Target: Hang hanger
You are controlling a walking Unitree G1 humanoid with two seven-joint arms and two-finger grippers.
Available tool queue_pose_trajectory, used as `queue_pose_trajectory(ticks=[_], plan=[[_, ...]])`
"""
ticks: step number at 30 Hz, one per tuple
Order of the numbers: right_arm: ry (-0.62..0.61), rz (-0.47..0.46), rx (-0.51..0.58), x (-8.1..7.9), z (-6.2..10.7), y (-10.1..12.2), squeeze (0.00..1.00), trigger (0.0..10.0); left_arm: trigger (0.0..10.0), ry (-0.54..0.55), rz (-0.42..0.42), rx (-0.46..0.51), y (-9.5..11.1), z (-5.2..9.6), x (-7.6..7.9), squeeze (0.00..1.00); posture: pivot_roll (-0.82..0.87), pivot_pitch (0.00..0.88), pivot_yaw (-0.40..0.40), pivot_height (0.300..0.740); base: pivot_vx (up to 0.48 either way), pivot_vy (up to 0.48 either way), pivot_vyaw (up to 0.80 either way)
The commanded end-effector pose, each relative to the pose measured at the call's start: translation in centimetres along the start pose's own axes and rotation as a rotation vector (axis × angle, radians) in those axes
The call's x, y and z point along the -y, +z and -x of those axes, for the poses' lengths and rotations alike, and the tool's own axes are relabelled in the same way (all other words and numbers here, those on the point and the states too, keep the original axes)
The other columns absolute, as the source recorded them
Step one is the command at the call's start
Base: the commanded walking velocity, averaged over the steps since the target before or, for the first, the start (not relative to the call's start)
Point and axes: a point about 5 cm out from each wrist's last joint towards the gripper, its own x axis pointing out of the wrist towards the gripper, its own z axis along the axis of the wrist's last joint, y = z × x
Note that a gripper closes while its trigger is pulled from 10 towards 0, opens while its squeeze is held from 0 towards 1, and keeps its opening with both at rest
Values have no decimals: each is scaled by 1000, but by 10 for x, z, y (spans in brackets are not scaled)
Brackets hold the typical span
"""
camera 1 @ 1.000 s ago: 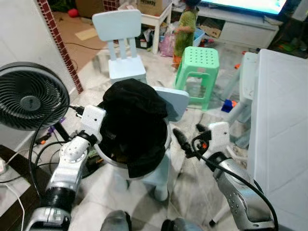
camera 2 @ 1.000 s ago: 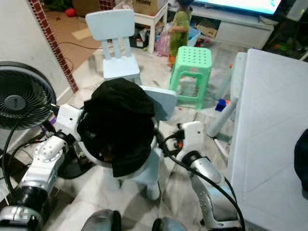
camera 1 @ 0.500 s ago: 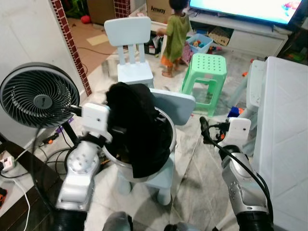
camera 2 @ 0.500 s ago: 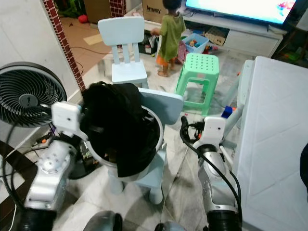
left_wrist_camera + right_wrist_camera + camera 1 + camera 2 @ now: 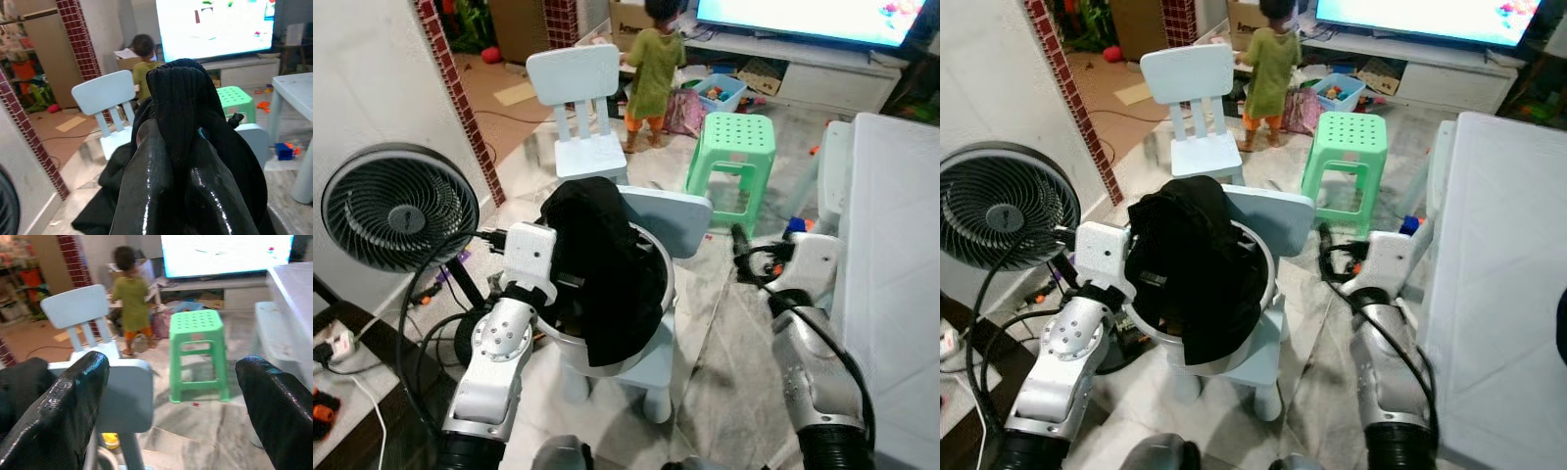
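Marble floor (image 5: pixel 724 323) fills the room, with toys far off and a bright TV (image 5: pixel 813 12) at the far side; a small person in a green top (image 5: pixel 651 69) stands far off by a pale blue chair (image 5: pixel 576 108); a green stool (image 5: pixel 736 157) stands to the right of that chair; a black fan (image 5: pixel 399 213) stands on the left, and a white tabletop (image 5: pixel 891 255) runs down the right.

Near the robot is another pale blue chair (image 5: pixel 671 220) with a round silver bowl (image 5: pixel 1253 323) on its seat; a black cloth (image 5: pixel 602 274) spills out of the bowl and hangs over its near rim.

Left claw (image 5: pixel 188 196) is at the left side of the bowl, with its fingers pressed tight around a bunched fold of the cloth; the cloth rises in a hump above the bowl there; I cannot see a hanger in the cloth.

Right claw (image 5: pixel 176 401) is to the right of the chair, well apart from the bowl; its two fingers (image 5: pixel 63 406) are spread wide with nothing between them, and it points toward the stool.
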Motion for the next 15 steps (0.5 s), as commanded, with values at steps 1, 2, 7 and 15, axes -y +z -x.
queue_pose_trajectory(ticks=[1, 2, 7, 15], plan=[[12, -4, 6, -2, 0, 0, 0, 10000, 10000, -9, -16, 4, 3, -2, 0, 0, 22, 0, 41, 740, 0, 0, 0], [12, -4, 7, -2, 1, 0, 0, 10000, 10000, -13, -10, 1, 3, -3, 1, 0, 19, 0, 42, 740, 0, 0, 0], [11, 1, 9, -1, 1, 1, 0, 10000, 10000, -20, -3, -3, 3, -6, 2, 0, 9, 0, 43, 740, -111, 0, 0], [8, 6, 10, 3, 1, 3, 0, 10000, 10000, -27, -5, -7, 2, -9, 3, 0, -4, 0, 45, 740, -292, 0, 0]])
